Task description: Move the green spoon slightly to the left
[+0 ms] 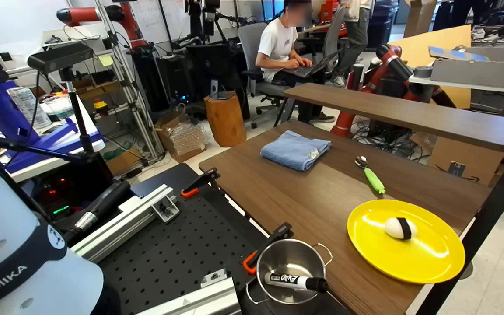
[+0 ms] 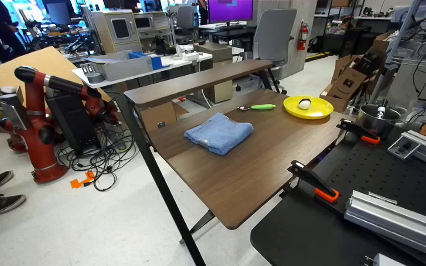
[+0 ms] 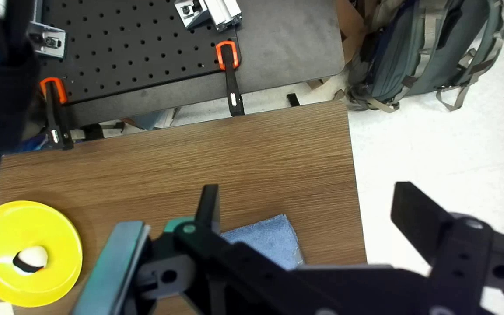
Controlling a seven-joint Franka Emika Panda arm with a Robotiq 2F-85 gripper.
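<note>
The green spoon [image 1: 374, 180] lies flat on the brown table [image 1: 322, 197] in an exterior view, with a bright green handle and a metal bowl. It lies between the yellow plate and the folded blue cloth and touches neither. It also shows in an exterior view [image 2: 263, 106], handle toward the plate. The spoon is out of sight in the wrist view. My gripper [image 3: 308, 187] shows in the wrist view and in one exterior view. Its fingers are wide apart with nothing between them, high above the table's edge and the cloth's corner.
A yellow plate [image 1: 435, 262] holds a white egg-shaped item with a black band [image 1: 395, 228]. A folded blue cloth [image 2: 218, 133] lies on the table. A raised shelf [image 2: 202, 79] runs along the far edge. A metal pot [image 1: 274, 258] with a marker [image 1: 291, 280] stands near black clamps [image 2: 313, 181].
</note>
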